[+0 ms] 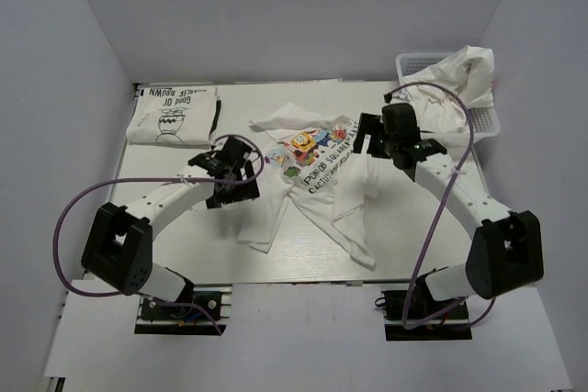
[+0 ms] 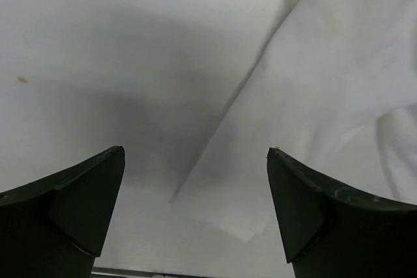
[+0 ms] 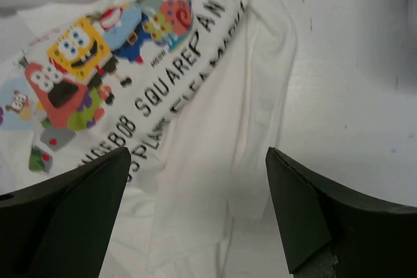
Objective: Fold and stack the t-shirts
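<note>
Right now you look to be at the start of folding the second shirt. The white cotton t-shirt with the colourful cartoon print and black lettering (image 1: pixel 308 185) lies rumpled on the pale table (image 1: pixel 413 236), between your two claws.

Your left gripper (image 1: pixel 237 170) hangs with its jaws wide apart and nothing in them. In its wrist view, the shirt's straight edge (image 2: pixel 339 83) runs diagonally beneath and ahead of the finger on the right of that view, and bare table lies under the other finger.

Your right gripper (image 1: pixel 371 139) is likewise spread and empty. It hovers over the shirt's side, with the print (image 3: pixel 78 63) ahead of the finger on the left of its view. A plain fold of white cloth runs between the fingers, and bare table lies ahead of the other finger. How high either claw sits above the cloth cannot be told.

One folded white t-shirt with black lettering (image 1: pixel 175 117) lies well beyond the left claw. Beyond the right claw, crumpled white shirts (image 1: pixel 459 80) spill from the white plastic mesh basket (image 1: pixel 407 65).

The next move probably calls for bringing each claw down onto an outer edge and pinching cleanly. Since the cloth is creased and partly doubled over, you should smooth it flat before folding, or the fold may come out crooked.
</note>
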Robot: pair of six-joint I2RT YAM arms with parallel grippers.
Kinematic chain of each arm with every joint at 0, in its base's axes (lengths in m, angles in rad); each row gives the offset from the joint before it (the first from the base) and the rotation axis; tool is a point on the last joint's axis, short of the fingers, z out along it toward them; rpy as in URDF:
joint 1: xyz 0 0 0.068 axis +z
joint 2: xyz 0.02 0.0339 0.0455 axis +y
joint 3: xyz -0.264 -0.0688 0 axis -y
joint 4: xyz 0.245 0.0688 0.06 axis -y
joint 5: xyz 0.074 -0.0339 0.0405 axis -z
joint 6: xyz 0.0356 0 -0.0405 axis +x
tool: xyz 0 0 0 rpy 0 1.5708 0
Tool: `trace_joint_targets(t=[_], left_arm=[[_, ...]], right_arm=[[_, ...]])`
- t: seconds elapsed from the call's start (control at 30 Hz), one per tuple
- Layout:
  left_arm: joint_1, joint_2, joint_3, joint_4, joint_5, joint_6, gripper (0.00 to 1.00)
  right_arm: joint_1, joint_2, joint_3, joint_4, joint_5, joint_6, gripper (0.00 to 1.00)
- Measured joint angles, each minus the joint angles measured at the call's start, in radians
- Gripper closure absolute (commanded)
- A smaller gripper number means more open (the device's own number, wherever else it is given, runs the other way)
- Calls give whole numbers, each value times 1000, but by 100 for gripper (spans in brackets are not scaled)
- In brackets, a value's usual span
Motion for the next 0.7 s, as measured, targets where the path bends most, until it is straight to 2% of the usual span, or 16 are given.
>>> trace_joint_targets(t=[0.1,0.2,0.3,0.4,0.57,0.63,0.7], left_arm=[[-4,-43,-169,-5,79,-43,0],[-5,-75,-291,-17,138,-76,0],[-6,-146,-384,-5,185,-98,6],[-6,-203,-428,22,222,-106,13],[-19,-208,-439,124,326,-103,26],[-33,-206,-448,176,364,-102,26],[-44,-203,-456,220,394,-101,30]], right_arm=[[0,-95,-177,51,-41,50,10],[1,-159,-302,32,-88,92,10],[5,-227,-370,18,-126,115,10],[12,-305,-425,-4,-151,126,10],[26,-399,-513,-133,-182,143,10],[35,-446,-555,-194,-203,150,10],[45,-475,-581,-237,-230,153,10]])
